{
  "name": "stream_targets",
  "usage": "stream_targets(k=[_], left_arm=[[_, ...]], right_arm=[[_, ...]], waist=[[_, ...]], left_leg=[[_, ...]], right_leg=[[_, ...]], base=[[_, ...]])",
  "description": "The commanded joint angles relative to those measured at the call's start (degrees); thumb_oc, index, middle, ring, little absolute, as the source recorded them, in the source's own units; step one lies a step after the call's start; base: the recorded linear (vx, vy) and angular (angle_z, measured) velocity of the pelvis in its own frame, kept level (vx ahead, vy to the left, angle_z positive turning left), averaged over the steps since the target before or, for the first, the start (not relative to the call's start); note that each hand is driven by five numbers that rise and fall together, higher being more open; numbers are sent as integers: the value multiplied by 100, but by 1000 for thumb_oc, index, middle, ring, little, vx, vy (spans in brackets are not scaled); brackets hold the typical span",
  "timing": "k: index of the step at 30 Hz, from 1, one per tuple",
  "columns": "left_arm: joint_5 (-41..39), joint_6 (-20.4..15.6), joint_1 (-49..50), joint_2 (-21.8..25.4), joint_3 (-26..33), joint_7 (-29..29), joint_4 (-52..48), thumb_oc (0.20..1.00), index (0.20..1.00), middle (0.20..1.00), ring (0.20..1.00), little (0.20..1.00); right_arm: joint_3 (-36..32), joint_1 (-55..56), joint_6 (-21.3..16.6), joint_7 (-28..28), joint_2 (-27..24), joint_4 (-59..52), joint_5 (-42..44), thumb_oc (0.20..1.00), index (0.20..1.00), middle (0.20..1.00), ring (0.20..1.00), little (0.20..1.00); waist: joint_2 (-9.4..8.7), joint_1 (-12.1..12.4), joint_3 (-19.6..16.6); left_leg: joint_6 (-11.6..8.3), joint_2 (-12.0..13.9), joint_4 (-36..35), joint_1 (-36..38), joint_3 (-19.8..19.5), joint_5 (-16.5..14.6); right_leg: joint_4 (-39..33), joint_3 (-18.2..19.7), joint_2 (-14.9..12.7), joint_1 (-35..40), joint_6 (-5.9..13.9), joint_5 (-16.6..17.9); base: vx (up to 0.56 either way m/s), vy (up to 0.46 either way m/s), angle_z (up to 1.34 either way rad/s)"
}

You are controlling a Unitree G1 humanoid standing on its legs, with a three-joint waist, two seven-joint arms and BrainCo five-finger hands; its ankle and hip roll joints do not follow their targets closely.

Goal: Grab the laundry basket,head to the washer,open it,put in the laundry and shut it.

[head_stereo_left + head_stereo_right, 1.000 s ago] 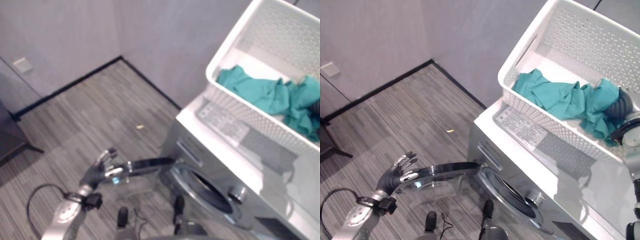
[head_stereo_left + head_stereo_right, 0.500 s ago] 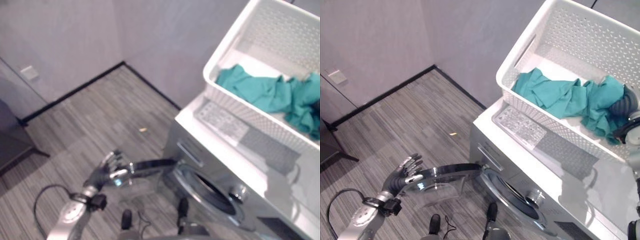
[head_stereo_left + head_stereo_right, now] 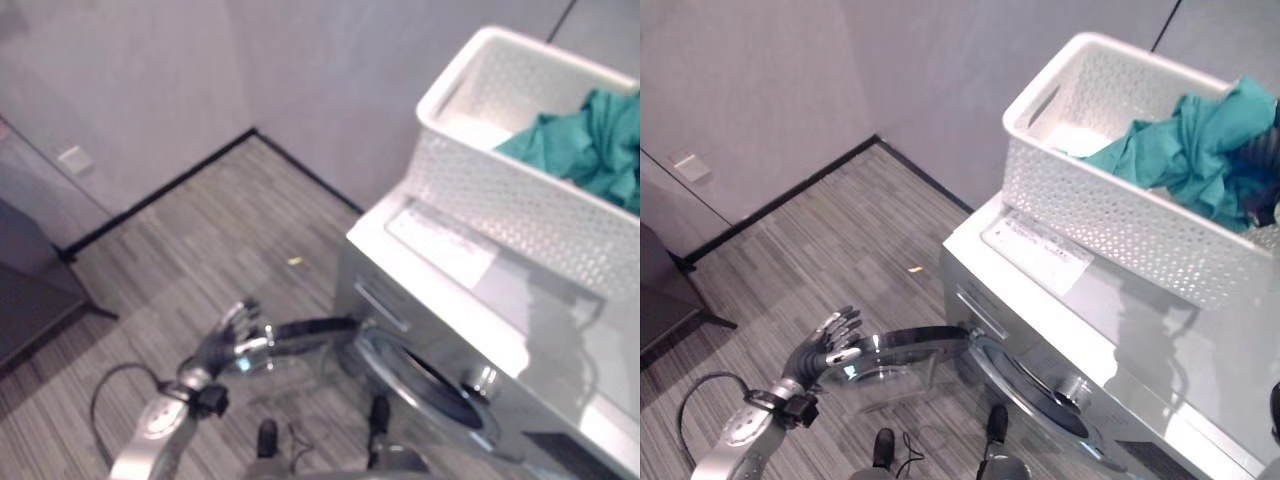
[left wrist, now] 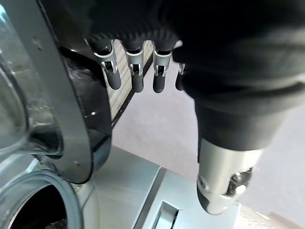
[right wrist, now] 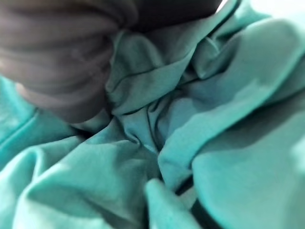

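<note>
The white perforated laundry basket [image 3: 1110, 210] stands on top of the silver washer [image 3: 1110, 330]. Teal laundry [image 3: 1200, 140] is bunched up inside the basket. My right hand [image 3: 1265, 165] is in that cloth at the right edge; in the right wrist view its dark cover [image 5: 57, 62] lies against the teal folds [image 5: 190, 143]. The washer's round glass door [image 3: 905, 350] hangs swung out to the left, and the drum opening [image 3: 1035, 395] is uncovered. My left hand [image 3: 825, 345] rests at the door's outer edge with straight fingers [image 4: 136, 71] beside the door rim [image 4: 62, 119].
Grey walls meet in a corner with a black baseboard behind the washer. Striped wood floor [image 3: 840, 240] stretches to the left, with a small scrap [image 3: 913, 268] on it. A dark piece of furniture [image 3: 660, 290] stands at the far left.
The basket has tilted, so it shows more from the side. The teal laundry now stands higher by my right hand. My left hand stays at the door's edge.
</note>
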Motion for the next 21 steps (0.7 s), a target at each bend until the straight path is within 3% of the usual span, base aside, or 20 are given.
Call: stream_targets(k=[1, 11, 21], left_arm=[[-114, -242, -161, 203, -123, -141, -293, 1000, 1000, 1000, 1000, 1000], [-94, -263, -339, 240, -219, -59, -261, 1000, 1000, 1000, 1000, 1000], [21, -290, -540, 288, -147, 243, -225, 1000, 1000, 1000, 1000, 1000]], right_arm=[[253, -1017, -310, -332, -436, 71, 283, 200, 200, 200, 200, 200], [814, -2197, -448, -876, -666, 111, 430, 200, 200, 200, 200, 200], [1225, -3366, -400, -1714, -680, -264, -198, 200, 200, 200, 200, 200]], waist=[[-308, 158, -8], [-379, 115, -128], [-510, 134, -321]], left_leg=[[480, 115, 70, 770, 387, -358], [499, 97, 70, 920, 396, -411], [551, 55, 70, 1097, 360, -518]], right_leg=[[608, 257, -541, -23, 544, -535], [564, 278, -503, 120, 562, -521], [504, 297, -475, 346, 575, -524]], base=[[0, 0, 0], [4, 5, 1], [2, 20, 0]])
